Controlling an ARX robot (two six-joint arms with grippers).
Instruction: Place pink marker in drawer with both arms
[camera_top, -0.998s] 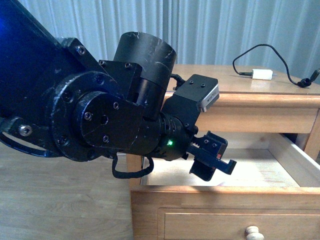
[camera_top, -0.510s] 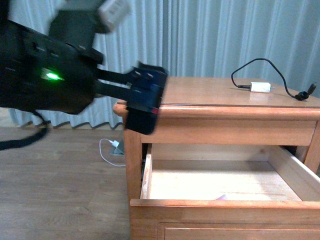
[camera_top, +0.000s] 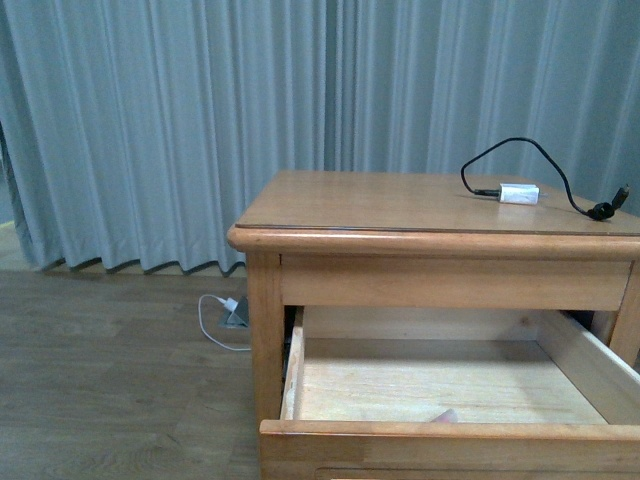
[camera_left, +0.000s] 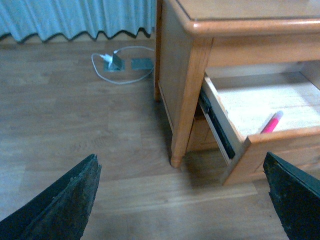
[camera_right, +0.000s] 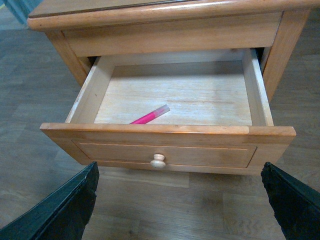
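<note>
The drawer (camera_right: 170, 131) stands pulled open, with its round knob (camera_right: 158, 160) on the front panel. The pink marker (camera_right: 149, 116) lies loose on the pale drawer floor near the front wall, white end pointing inward. It also shows in the left wrist view (camera_left: 271, 122), and only its tip shows in the front view (camera_top: 446, 415). My right gripper (camera_right: 182, 212) is open and empty, out in front of the drawer front over the floor. My left gripper (camera_left: 185, 210) is open and empty, beside the cabinet's front corner over the floor. Neither arm shows in the front view.
A white adapter (camera_top: 519, 193) with a black cable lies on the cabinet top (camera_top: 380, 200). A white charger and cable (camera_left: 114, 63) lie on the wooden floor by the grey curtain (camera_top: 160, 130). The cabinet leg (camera_left: 184, 125) stands near the left gripper.
The left arm, which filled the front view over the drawer a second ago, has swung up and left out of that view. The marker's tip now shows behind the drawer front.
</note>
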